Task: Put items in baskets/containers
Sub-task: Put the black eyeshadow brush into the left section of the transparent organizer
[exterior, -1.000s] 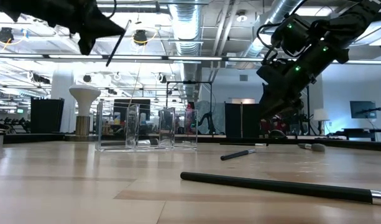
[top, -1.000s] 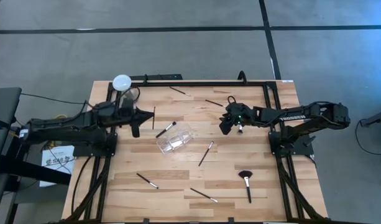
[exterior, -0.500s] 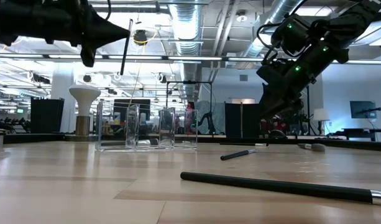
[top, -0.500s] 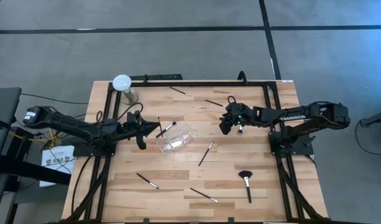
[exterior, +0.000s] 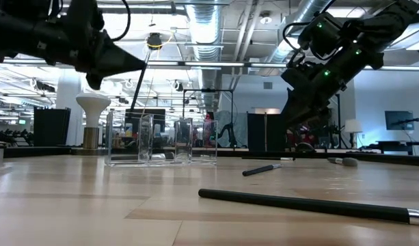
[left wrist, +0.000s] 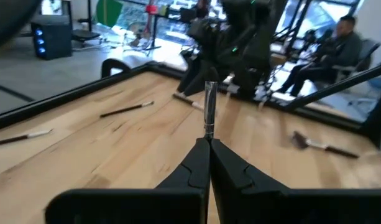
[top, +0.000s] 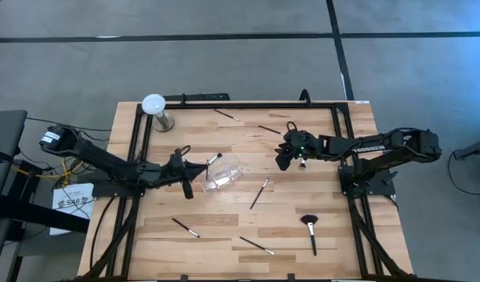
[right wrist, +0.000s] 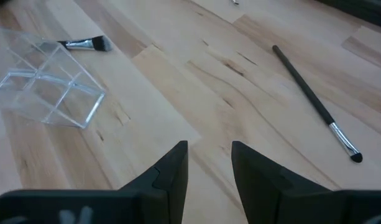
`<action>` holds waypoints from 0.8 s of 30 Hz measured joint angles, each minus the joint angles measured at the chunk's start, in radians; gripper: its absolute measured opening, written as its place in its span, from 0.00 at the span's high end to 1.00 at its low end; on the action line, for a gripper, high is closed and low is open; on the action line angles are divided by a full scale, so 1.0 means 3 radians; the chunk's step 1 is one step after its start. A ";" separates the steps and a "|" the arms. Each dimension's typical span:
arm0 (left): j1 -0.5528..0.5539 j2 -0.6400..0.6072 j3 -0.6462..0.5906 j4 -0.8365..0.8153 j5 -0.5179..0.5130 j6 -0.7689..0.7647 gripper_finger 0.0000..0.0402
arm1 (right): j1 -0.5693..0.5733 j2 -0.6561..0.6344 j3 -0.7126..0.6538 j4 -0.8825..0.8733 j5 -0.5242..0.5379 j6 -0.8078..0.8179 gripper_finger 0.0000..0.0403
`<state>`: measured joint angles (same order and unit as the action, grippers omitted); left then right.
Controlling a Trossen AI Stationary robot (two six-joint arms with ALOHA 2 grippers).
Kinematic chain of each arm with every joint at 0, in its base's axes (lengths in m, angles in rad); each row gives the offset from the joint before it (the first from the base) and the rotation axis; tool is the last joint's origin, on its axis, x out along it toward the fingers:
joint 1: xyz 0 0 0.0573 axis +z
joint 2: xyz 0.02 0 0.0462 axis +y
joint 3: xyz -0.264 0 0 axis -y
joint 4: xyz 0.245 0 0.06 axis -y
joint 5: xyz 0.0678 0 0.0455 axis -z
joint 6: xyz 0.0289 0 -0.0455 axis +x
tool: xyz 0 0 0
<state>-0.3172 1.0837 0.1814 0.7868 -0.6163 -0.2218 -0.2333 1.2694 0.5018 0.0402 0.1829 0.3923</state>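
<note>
Thin dark-handled makeup brush (left wrist: 209,106), pinched in the closed left gripper (top: 199,167), hangs at 9 o'clock of the clear plastic cup (top: 221,174). Tilted, it may strike the rim. Right gripper (right wrist: 209,163) waits open, empty.

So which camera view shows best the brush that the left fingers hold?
The left wrist view: the held brush stands up clearly from the shut fingers. The low view shows it as a thin dark stick. The high view barely shows it; the right wrist view does not.
</note>
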 joint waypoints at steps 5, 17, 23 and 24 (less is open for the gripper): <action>0.0005 0.0150 0.0000 0.0001 -0.0048 -0.0071 0.99 | 0.0015 0.0000 0.0000 0.0000 0.0001 0.0000 0.71; 0.0011 0.0721 0.0003 -0.0003 -0.0067 -0.0432 0.99 | 0.0015 0.0000 0.0000 -0.0003 0.0001 0.0000 0.71; 0.0013 0.0799 0.0003 0.0000 -0.0096 -0.0534 0.98 | 0.0015 0.0000 0.0000 -0.0003 0.0001 0.0000 0.71; 0.0013 0.0794 0.0003 0.0000 -0.0121 -0.0550 0.98 | 0.0015 0.0000 0.0000 -0.0003 -0.0001 0.0000 0.71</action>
<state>-0.3134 1.3220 0.1822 0.7868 -0.6527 -0.3867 -0.2287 1.2694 0.5018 0.0395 0.1826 0.3924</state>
